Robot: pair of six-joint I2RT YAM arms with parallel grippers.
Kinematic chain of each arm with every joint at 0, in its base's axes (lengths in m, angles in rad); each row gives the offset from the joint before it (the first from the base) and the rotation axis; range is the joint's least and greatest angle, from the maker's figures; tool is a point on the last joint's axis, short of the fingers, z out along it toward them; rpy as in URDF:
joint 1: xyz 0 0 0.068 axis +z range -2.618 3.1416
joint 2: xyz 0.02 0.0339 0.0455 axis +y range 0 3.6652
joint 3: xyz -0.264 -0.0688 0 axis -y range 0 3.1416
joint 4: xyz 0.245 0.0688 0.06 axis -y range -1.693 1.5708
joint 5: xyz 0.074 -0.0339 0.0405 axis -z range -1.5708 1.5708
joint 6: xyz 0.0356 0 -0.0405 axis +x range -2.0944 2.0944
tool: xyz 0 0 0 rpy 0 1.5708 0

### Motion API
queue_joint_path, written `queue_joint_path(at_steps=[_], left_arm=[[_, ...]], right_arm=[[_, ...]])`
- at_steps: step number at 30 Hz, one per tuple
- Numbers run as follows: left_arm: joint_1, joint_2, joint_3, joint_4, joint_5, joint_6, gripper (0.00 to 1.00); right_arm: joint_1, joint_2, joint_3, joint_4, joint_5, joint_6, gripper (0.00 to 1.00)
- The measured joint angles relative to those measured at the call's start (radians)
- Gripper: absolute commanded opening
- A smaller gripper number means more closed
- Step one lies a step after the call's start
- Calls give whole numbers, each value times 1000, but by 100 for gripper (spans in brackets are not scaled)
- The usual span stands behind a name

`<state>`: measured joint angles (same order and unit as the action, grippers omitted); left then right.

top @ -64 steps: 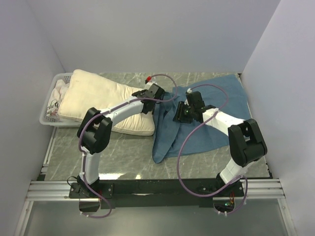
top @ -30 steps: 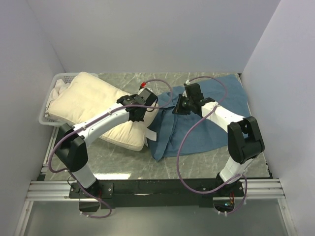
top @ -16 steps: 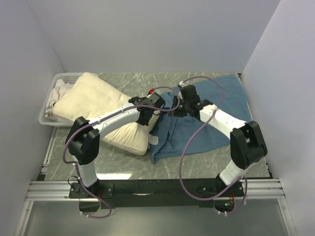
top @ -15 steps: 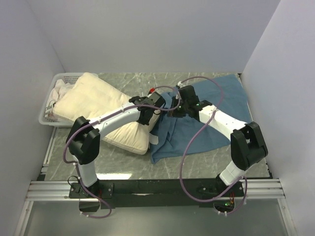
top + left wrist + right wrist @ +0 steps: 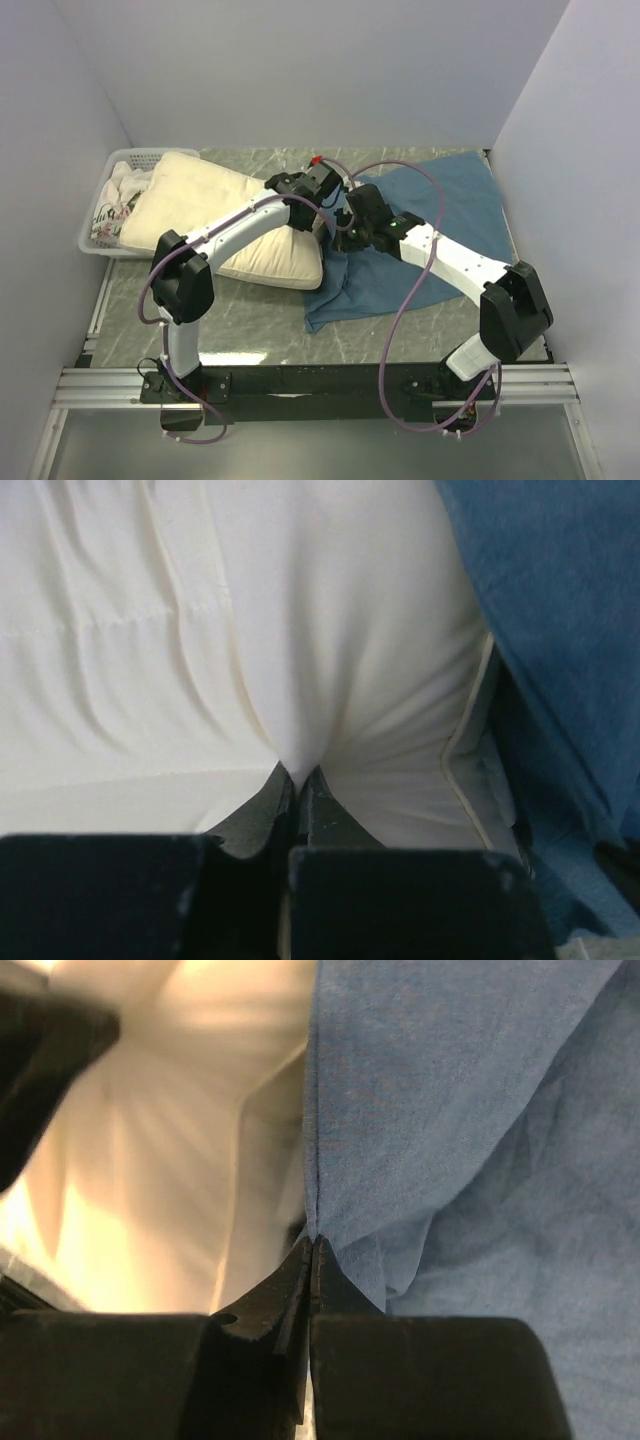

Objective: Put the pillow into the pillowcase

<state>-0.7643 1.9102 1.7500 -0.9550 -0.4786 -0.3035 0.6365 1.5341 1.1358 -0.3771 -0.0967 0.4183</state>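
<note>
At table (image 5: 250,320) centre | left tool (image 5: 297,780) clamps pillow (image 5: 200,630), dragged rightward | right tool (image 5: 313,1250) pinches pillowcase (image 5: 450,1110) edge, moved closer

From above, fingertips of left gripper (image 5: 297,780) and right gripper (image 5: 313,1245) masked by their own wrists. Half buried under the pillow (image 5: 190,200): the cloth (image 5: 112,200) in the basket (image 5: 95,245). Cropped by wrist-view edges: pillow and pillowcase (image 5: 450,210). Too blurred to identify: dark shape (image 5: 40,1050), right wrist view's upper left.

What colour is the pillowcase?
The pillowcase is plain dusty blue, clearest in the right wrist view.
</note>
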Motion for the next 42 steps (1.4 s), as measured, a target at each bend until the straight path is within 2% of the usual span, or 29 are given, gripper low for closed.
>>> queue_joint_path(at_steps=[5, 8, 11, 14, 15, 18, 21, 25, 28, 31, 34, 35, 37, 42], left_arm=[[38, 17, 21, 49, 91, -2, 1], [48, 19, -24, 126, 143, -26, 1], [48, 19, -97, 214, 176, -60, 1], [48, 16, -169, 293, 184, -85, 1], [49, 13, -188, 319, 184, -90, 1], [57, -11, -232, 377, 193, -111, 1], [65, -31, -261, 412, 206, -129, 1], [71, -52, -295, 447, 224, -147, 1], [71, -59, -304, 461, 228, -155, 1], [72, -66, -313, 470, 230, -161, 1], [72, -71, -318, 475, 231, -164, 1], [72, -72, -318, 476, 231, -164, 1], [72, -75, -320, 477, 232, -166, 1], [78, -82, -323, 482, 248, -187, 1]], right_arm=[[9, -19, 6, -14, -17, 7, 3], [9, -21, 17, -14, -43, 22, 5], [8, -21, 28, -17, -63, 42, 13], [6, -21, 31, -24, -80, 61, 32], [5, -21, 31, -29, -81, 66, 43], [7, -37, 18, -36, -46, 79, 55], [9, -110, -49, -12, -5, 92, 58], [39, -282, -244, 35, 71, 150, 59], [82, -310, -330, 83, 110, 191, 60], [109, -302, -404, 126, 118, 233, 57], [120, -245, -407, 162, 134, 259, 23], [121, -224, -402, 175, 138, 265, 7], [122, -204, -399, 187, 148, 272, 0], [129, -243, -351, 168, 131, 284, 0]])
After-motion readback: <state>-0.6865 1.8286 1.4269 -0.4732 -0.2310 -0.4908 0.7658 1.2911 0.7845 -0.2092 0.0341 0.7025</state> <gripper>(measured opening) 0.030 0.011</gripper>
